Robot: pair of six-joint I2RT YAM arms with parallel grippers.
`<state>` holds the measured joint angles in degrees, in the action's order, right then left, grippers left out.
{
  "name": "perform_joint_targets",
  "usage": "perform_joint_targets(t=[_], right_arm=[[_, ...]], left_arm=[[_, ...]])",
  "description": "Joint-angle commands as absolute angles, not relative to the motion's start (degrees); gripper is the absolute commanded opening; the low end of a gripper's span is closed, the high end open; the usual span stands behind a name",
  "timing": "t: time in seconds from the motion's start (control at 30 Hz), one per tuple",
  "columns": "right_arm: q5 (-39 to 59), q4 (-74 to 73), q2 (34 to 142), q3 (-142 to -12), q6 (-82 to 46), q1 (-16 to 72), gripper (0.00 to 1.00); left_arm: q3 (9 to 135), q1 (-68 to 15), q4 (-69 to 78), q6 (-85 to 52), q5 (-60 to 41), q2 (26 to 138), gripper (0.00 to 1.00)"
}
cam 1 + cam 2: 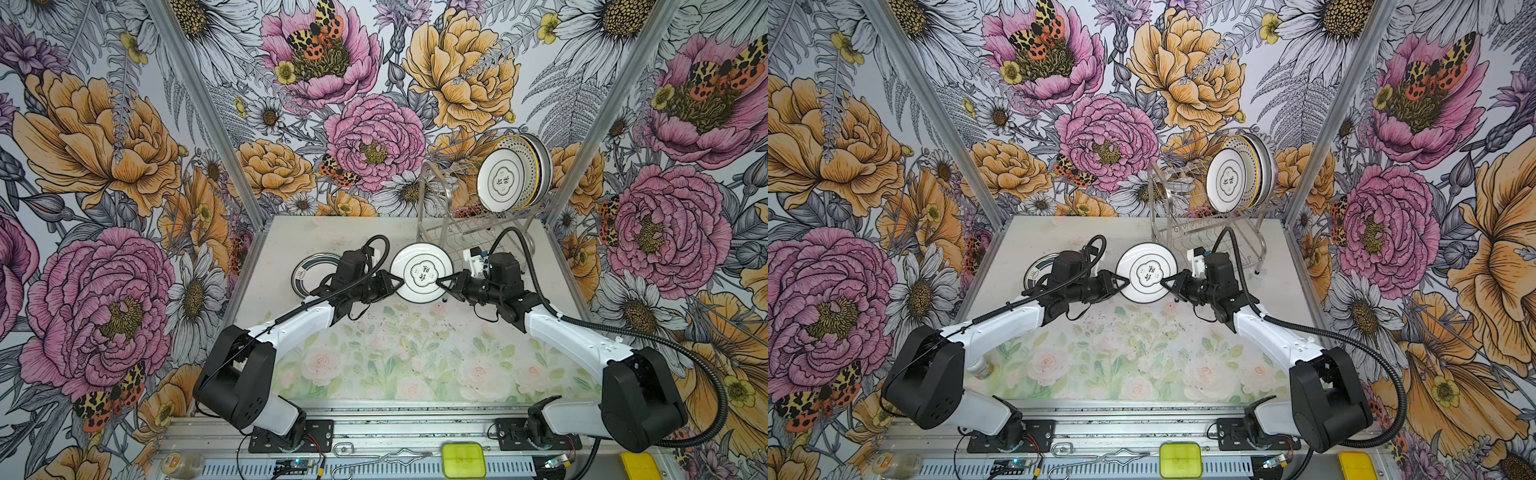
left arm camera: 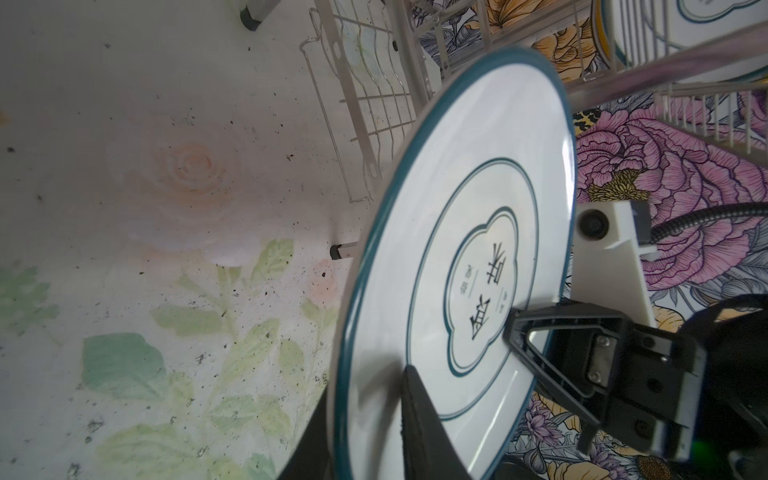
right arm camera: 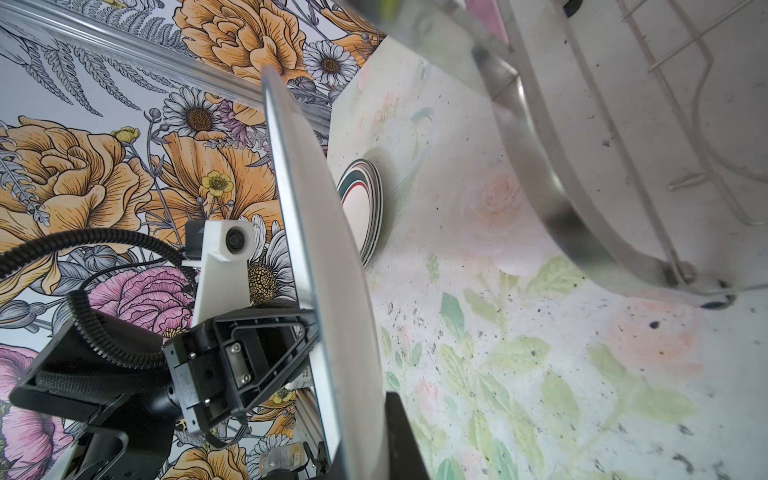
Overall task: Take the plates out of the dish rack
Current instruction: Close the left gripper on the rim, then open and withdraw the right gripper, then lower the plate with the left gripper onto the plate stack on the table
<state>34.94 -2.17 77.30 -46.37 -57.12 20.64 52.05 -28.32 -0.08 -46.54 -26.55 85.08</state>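
Plate: a white plate [image 1: 420, 272] with a dark green rim is being held face up, clear of the table [image 1: 374, 357], at the centre of both top views.
Right gripper: the plate's right edge is being pinched tight by the right gripper [image 1: 440, 281], its tip reaching in to the printed middle.
Left gripper: the opposite edge is being closed on by the left gripper [image 1: 399, 284], jaws narrow; in the left wrist view one finger [image 2: 419, 419] is being held over the upper face, the other lying beneath.
Rack: several standing plates [image 1: 505, 178] are being propped upright in the dish rack [image 1: 469, 228] at the upper right.
Unloaded: a flat plate [image 1: 305, 274] is being half hidden by the left arm, left of centre.
Handling: the plate is being judged stiff, glazed and slippery, fairly heavy, and breakable if dropped.
Hold: the rim is being judged the only practical place, pinched across both faces and well past the lip.
Risk: sagging or slipping is being expected if only one edge is pinched.
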Motion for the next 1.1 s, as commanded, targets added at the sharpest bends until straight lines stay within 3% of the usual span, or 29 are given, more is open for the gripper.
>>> perform_joint_targets(t=[0.0,0.2,0.4,0.57,0.8,1.07], right_arm=[[38.1,-7.6,78.3,-46.8,-57.4,22.2,0.0],[38.0,-8.0,79.2,-47.6,-57.1,23.1,0.05],[37.6,-8.1,79.2,-48.0,-57.0,23.5,0.3],[37.0,-8.0,78.7,-47.6,-56.9,23.6,0.45],[35.0,-4.7,77.9,-47.3,-55.7,23.5,0.52],[28.1,9.4,73.4,-48.2,-48.9,22.1,0.53]], left_arm=[[51.6,-28.7,1.8,-45.4,-28.2,84.4,0.17],[51.5,-28.4,1.4,-45.1,-28.7,84.4,0.08],[51.4,-27.7,-0.3,-44.7,-28.5,84.0,0.0],[50.8,-26.4,-2.8,-43.8,-28.5,82.4,0.0],[48.3,-20.6,-9.4,-41.5,-28.1,76.9,0.0],[45.1,-6.6,-16.8,-38.1,-28.7,70.3,0.0]])
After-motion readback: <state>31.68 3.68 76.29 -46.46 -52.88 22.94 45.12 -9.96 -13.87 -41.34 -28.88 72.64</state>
